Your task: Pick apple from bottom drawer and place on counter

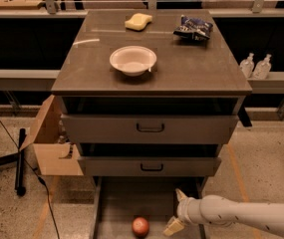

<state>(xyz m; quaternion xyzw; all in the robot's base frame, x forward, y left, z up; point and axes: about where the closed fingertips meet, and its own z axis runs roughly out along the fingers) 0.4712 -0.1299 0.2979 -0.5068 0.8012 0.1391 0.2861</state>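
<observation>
The apple (pixel 140 226), small and red, lies on the floor of the open bottom drawer (pixel 116 203) near the lower edge of the camera view. My gripper (pixel 176 212) reaches in from the right on a white arm, over the drawer's right side, just right of the apple and apart from it. Its two pale fingers are spread open, with nothing between them. The counter (pixel 196 63) is the dark glossy slab on top of the cabinet, above the drawers.
On the counter stand a white bowl (pixel 133 59), a pale yellow sponge (pixel 138 21) and a dark snack bag (pixel 193 28). Two shut grey drawers with black handles (pixel 150 128) sit above the bottom drawer. A cardboard box (pixel 49 143) stands to the left, two bottles (pixel 255 66) to the right.
</observation>
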